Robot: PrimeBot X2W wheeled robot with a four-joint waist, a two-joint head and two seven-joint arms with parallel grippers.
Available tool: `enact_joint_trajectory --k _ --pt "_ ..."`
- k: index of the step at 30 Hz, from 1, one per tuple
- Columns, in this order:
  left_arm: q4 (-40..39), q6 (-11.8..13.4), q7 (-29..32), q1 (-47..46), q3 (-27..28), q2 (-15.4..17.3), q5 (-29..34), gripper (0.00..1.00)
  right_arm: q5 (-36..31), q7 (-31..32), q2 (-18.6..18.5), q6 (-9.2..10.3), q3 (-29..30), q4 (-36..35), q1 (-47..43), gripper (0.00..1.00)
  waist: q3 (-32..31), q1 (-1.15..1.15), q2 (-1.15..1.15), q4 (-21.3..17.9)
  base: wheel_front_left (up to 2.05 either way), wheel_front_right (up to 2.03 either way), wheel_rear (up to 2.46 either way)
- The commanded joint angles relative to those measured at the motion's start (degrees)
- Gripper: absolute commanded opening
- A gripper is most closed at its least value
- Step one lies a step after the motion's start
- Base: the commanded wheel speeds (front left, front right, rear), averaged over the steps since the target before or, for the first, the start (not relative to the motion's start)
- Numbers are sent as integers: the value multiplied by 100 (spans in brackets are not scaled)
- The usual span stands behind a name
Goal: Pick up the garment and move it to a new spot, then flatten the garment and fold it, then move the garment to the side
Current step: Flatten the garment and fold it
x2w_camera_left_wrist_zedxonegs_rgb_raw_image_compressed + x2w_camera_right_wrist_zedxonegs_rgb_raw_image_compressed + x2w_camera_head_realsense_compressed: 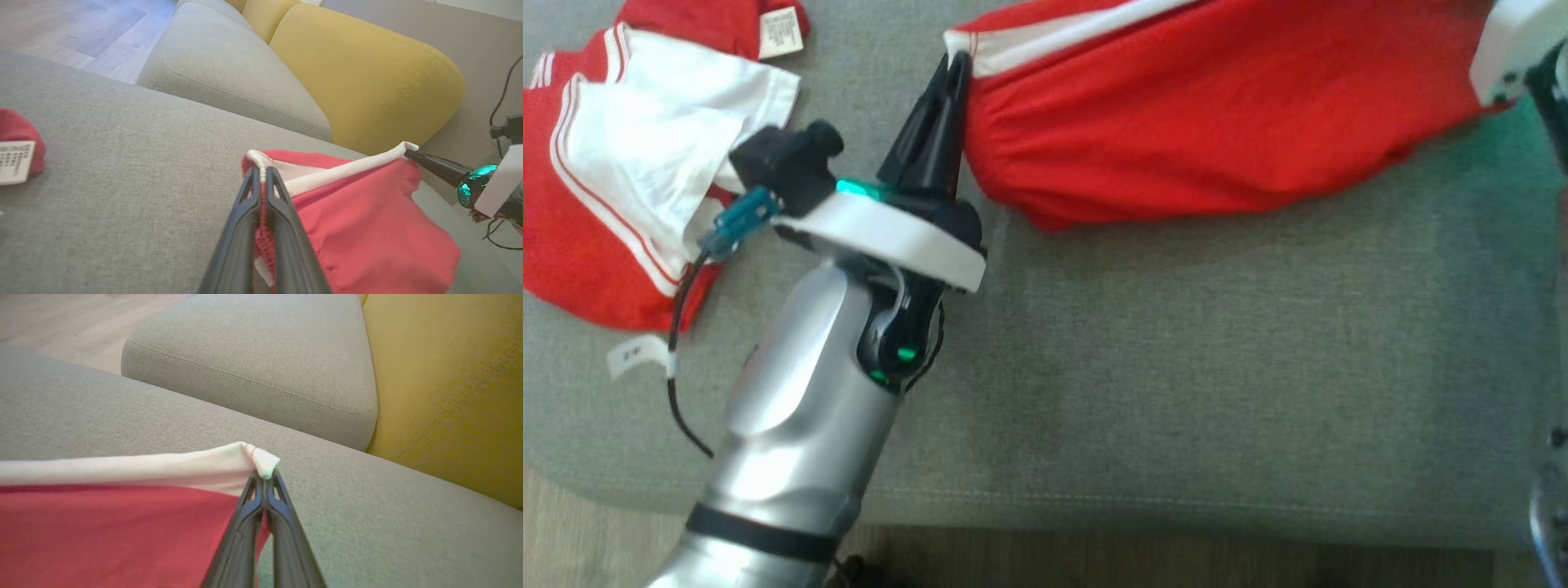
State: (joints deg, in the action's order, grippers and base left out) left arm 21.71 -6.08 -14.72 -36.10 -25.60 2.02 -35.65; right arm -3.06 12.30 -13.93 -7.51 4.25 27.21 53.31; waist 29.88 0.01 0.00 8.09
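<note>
My left gripper (261,173) is pressed shut on one white-trimmed corner of the red garment (367,232), with the hem bunched in its grip. My right gripper (265,477) pinches the other white corner, so the cloth stretches between the two over the grey sofa seat (1176,367). Out past the left gripper's outer side lies a second red-and-white garment (613,188) with its label (781,33). Beyond both sets of tips sit another grey cushion (253,355) and a yellow cushion (367,77).
</note>
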Motion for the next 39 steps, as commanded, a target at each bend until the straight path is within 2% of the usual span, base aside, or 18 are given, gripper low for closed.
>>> enact_joint_trajectory --k 1,6,8,9,10,11,12,14,15,16,19,23,26,33,39 --pt "-118 1 -28 -214 134 91 -61 0 -56 -60 -30 2 -61 -53 227 0 79 -1 0 64 0 0 0" --pt "123 150 -28 -499 -100 88 -154 0 -187 -259 -57 2 -81 679 644 0 195 -1 0 148 0 0 0" --pt "219 217 -28 -547 -206 88 -243 0 -192 -367 -47 2 -47 931 733 21 217 -1 0 169 0 0 0" --pt "230 240 -28 -566 -244 88 -266 0 -186 -423 -39 2 -33 1038 765 26 227 -1 0 173 0 0 0" --pt "240 267 -28 -577 -272 87 -284 0 -167 -498 -27 2 -11 1128 794 40 237 -1 0 174 0 0 0" --pt "238 291 -28 -585 -289 87 -294 4 -132 -587 -9 2 15 1204 816 95 245 -1 0 171 0 0 0" --pt "234 319 -28 -592 -303 87 -280 11 -43 -722 28 2 19 1260 835 100 248 -1 0 168 0 0 0" --pt "220 371 -28 -591 -316 87 -229 47 150 -1014 56 2 117 1348 852 100 235 -1 0 156 0 0 0" --pt "220 371 -28 -591 -316 87 -229 47 150 -1014 56 2 117 1348 852 100 235 -1 0 156 0 0 0" --pt "175 453 -28 -567 -314 87 -92 100 319 -1160 48 2 71 1455 807 100 181 -1 0 134 0 0 0" --pt "42 588 -28 -486 -231 87 146 100 644 -1124 87 2 80 1565 737 100 101 -1 0 84 0 0 0" --pt "-468 843 -28 -112 25 87 865 100 1042 -693 23 2 -171 1761 547 100 -62 -1 0 -43 0 0 0" --pt "-929 945 -28 300 119 87 1348 100 1180 -428 -57 2 -355 1928 439 100 -194 -1 0 -65 0 0 0" --pt "-1685 1055 -28 1225 3 87 1912 100 1136 379 -112 2 -784 2532 378 100 -454 -1 0 74 0 0 0" --pt "-1969 1067 -28 1726 9 87 2029 100 1033 972 -77 2 -1016 3119 409 100 -674 -1 0 261 0 0 0"
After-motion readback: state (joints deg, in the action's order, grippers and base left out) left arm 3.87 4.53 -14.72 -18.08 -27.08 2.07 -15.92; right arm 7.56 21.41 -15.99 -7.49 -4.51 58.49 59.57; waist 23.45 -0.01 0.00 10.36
